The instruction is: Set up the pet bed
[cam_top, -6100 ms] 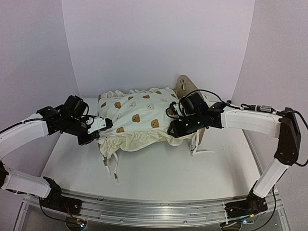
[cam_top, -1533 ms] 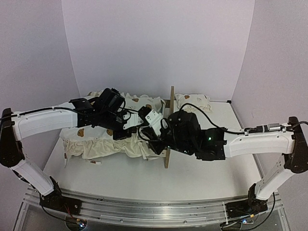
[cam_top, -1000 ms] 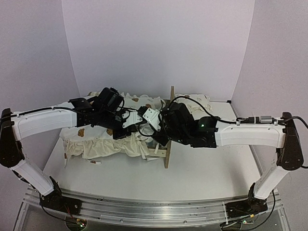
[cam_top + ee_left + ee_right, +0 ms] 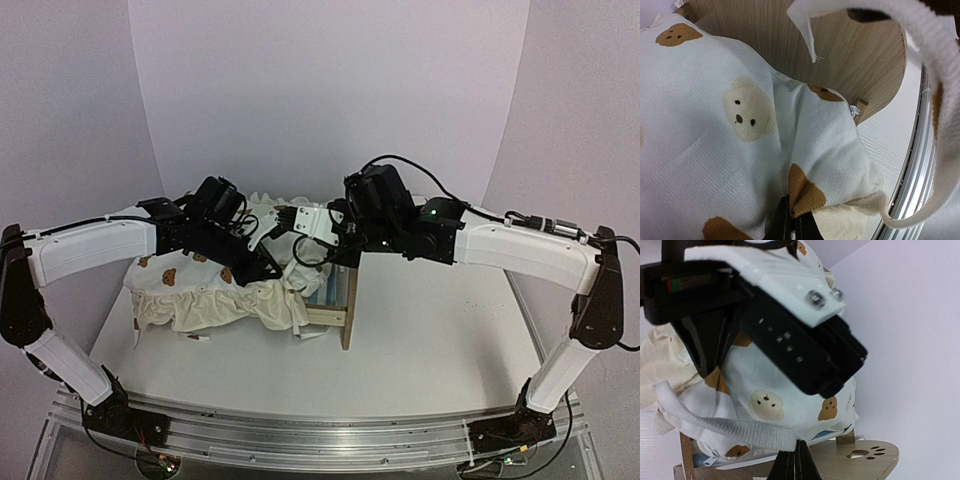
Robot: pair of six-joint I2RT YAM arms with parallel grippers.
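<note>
The left gripper (image 4: pixel 790 226) is pinched tight on a fold of the bedding (image 4: pixel 215 305), which drapes over the bed (image 4: pixel 347 310) at the middle of the table (image 4: pixel 430 335). Above the bed, the right gripper (image 4: pixel 797 456) is closed on the bedding's white strap (image 4: pixel 725 427), holding it up.

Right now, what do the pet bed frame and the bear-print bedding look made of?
Pet bed frame: light wood, likely plywood or veneer; straight grain lines, matte, unpainted. Bedding: cream cloth, probably cotton; fine ribbed weave, soft folds, printed bears. Its white strap: the same ribbed, bear-print cloth.
</note>
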